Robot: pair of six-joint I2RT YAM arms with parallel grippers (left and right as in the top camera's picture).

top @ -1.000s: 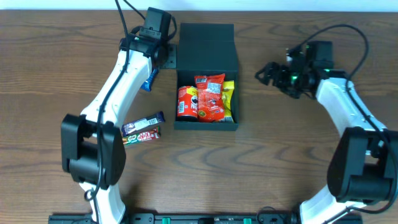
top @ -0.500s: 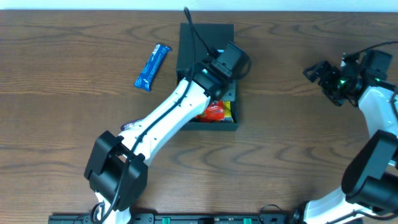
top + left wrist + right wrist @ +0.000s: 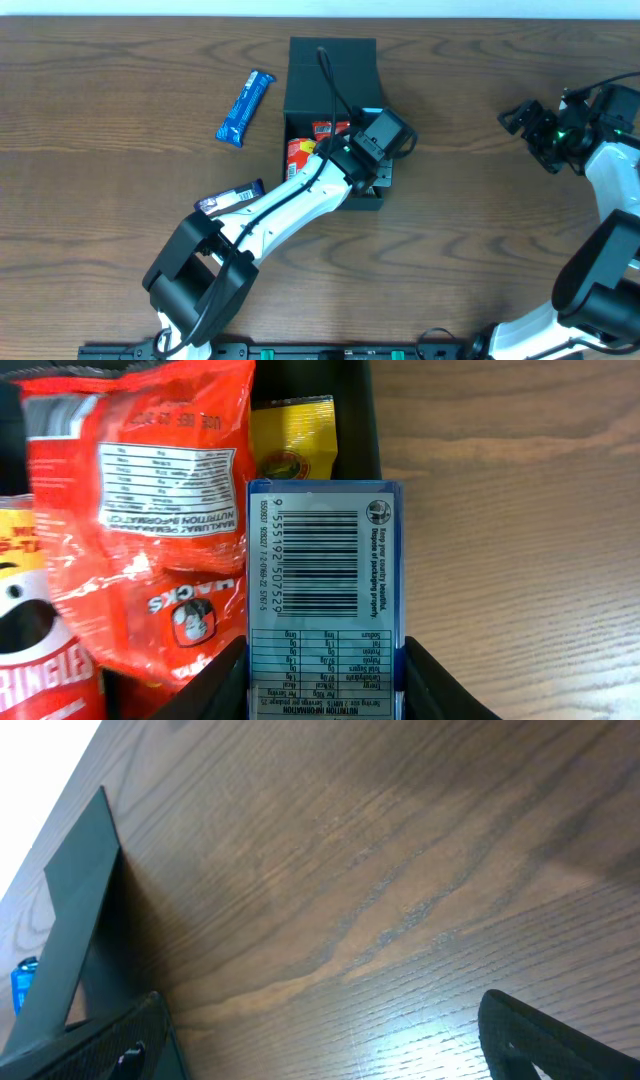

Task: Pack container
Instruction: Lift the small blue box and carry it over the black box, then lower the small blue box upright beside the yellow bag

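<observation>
Left wrist: left gripper pinches a blue barcoded packet over the matte black square container (partly filled). Right gripper spread; a long blue wrapped bar lies outside.

The matte black, shallow square container sits mid-tabletop, its flap lid open behind it. Inside, a red cardboard crisp can lies left, a red foil snack bag beside it and a yellow plastic packet against the right wall. The left claw hangs above that right side, with a blue-and-white barcoded packet between its fingers. A blue wrapped bar lies left of the container. The right claw is far right, well apart.
</observation>
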